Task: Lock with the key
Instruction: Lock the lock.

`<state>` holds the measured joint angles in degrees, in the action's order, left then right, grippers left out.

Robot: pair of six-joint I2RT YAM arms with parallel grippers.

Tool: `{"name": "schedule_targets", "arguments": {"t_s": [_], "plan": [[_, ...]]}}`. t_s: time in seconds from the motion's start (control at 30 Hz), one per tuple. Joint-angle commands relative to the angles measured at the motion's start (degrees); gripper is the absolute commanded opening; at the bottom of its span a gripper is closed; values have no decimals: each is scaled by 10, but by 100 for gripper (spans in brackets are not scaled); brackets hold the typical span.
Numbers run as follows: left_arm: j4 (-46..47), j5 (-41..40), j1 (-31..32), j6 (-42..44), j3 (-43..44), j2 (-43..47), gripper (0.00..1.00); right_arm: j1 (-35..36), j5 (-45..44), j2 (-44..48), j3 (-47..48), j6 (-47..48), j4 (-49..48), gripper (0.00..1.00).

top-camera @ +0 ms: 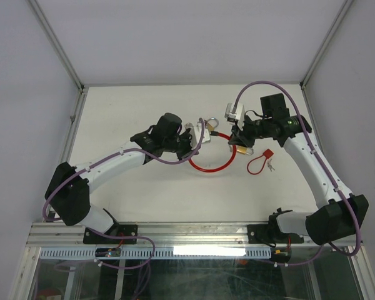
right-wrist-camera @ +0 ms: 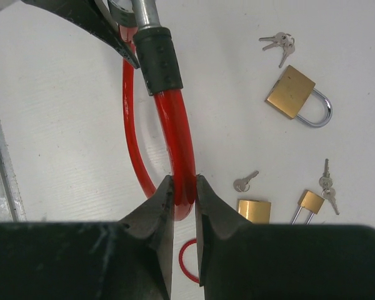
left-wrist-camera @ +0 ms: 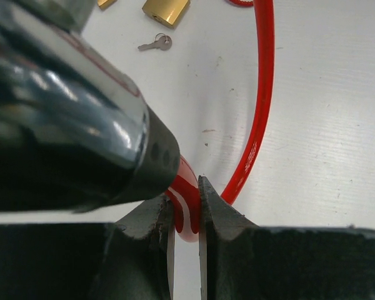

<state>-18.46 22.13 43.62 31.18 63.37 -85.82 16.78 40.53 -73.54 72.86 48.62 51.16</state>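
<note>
**Both grippers clenching the red cable lock**

The left gripper [left-wrist-camera: 186, 201] is clamping its two dark fingers onto the red plastic-coated cable [left-wrist-camera: 262, 94]. It is pinching the cable just where it is leaving the chrome and black cylindrical lock head [left-wrist-camera: 69, 119], which is looming above and to the left of the fingertips. Beyond the fingers the cable is curving away to the right over the white table [left-wrist-camera: 337, 137].

The right gripper [right-wrist-camera: 184, 190] is likewise squeezing the red cable. From its fingers the cable is running straight ahead into a black ribbed sleeve [right-wrist-camera: 156, 59] tipped with a bare metal pin [right-wrist-camera: 144, 14]. Whether that pin is sitting inside the lock head cannot be told.

Just to the right of the right gripper's fingers, a small silver key [right-wrist-camera: 245, 182] is lying flat on the table, close beside a squat brass padlock [right-wrist-camera: 254, 210]. Farther right, a slim brass padlock [right-wrist-camera: 311, 202] is lying next to a pair of keys [right-wrist-camera: 327, 186]. Ahead and to the right, a larger brass padlock with a silver shackle [right-wrist-camera: 297, 97] is resting near a bunch of keys [right-wrist-camera: 278, 44]. All of these are lying apart from both grippers.
</note>
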Motion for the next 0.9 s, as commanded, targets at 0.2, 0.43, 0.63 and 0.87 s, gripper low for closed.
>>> {"name": "schedule_targets", "arguments": {"t_s": [0.2, 0.43, 0.63, 0.87], "plan": [[-44, 79, 31, 22, 6, -15, 0, -9, 23, 28, 32, 61, -118, 0], [-23, 119, 32, 19, -7, -8, 0, -11, 52, 36, 23, 119, -123, 0], [-23, 138, 30, 19, 1, -17, 0, -11, 92, 46, 9, 168, -111, 0], [-23, 169, 16, 17, 16, -25, 0, -11, 129, 60, 16, 217, -56, 0]]}}
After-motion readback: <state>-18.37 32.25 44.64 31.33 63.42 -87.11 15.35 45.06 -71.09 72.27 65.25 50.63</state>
